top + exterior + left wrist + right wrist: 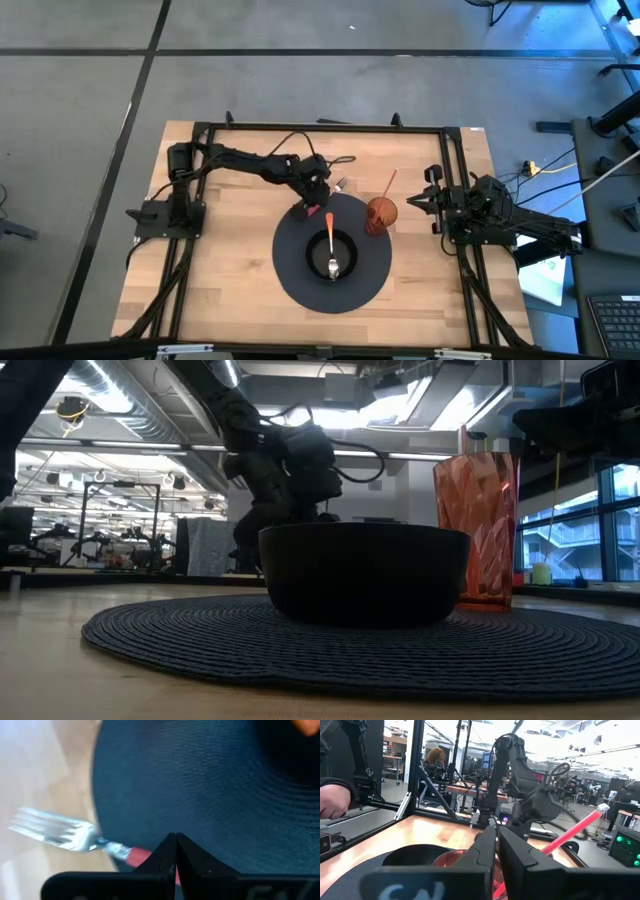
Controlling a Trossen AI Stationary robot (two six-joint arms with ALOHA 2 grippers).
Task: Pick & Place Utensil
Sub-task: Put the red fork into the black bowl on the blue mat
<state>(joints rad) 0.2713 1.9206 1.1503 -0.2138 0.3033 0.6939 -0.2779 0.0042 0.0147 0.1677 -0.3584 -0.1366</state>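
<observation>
The fork (75, 837) has silver tines and a red handle. My left gripper (175, 847) is shut on it at the far left edge of the round dark placemat (300, 280), seen from above as the left gripper (316, 200). A black bowl (333, 255) sits in the middle of the mat with an orange-handled spoon (331, 248) lying in it. An orange tumbler (380, 214) stands on the mat's far right part and holds a pink straw (389, 185). My right gripper (496, 842) is shut and waits at the table's right side. In the low view the bowl (365, 575) hides the fork. My left gripper pinches the fork's red handle (140, 856) between its two fingers, a little behind the neck. The fingers come from above, pointing down, and lie across the handle. The tines (47, 827) stick out sideways over the bare wood beside the mat's edge. Whether the fork is lifted clear, I cannot tell.
A dark frame (320, 128) runs round the wooden table (230, 290). Bare wood lies to the left and near side of the mat. The tumbler (477, 525) stands close beside the bowl. A person's hand (332, 800) shows beyond the table's edge.
</observation>
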